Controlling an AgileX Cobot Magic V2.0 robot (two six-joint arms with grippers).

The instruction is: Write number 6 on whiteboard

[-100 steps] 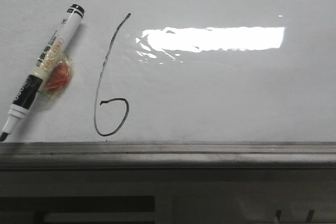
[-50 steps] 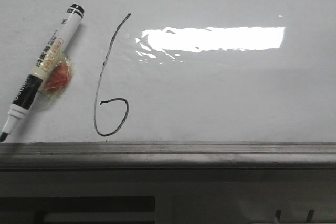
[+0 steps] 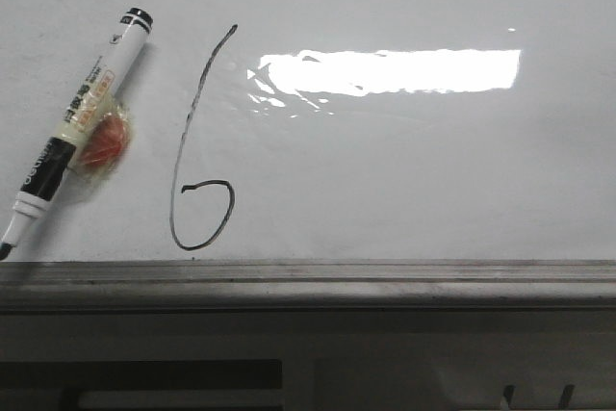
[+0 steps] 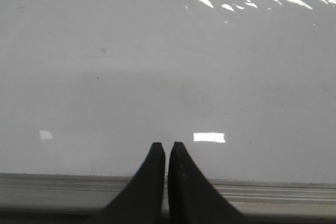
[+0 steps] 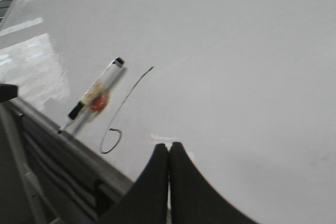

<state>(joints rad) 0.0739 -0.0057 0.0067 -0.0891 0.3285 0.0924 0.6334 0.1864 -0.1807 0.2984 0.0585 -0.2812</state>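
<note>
Number 6 (image 5: pixel 118 124) complete on whiteboard (image 5: pixel 236 77), ahead-left of right pincer (image 5: pixel 169 148); stem slants away. Both pincers closed, empty; left pincer (image 4: pixel 166 148) sees none.

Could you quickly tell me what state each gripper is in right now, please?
Left gripper: closed, black fingers together, holding nothing.
Right gripper: closed, black fingers together, holding nothing.

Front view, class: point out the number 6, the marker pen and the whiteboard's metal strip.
number 6 (image 3: pixel 189 117), front view, on its stem.
marker pen (image 3: pixel 85 101), front view, on its white barrel.
metal strip (image 3: pixel 385 274), front view, on its grey top face.
</note>
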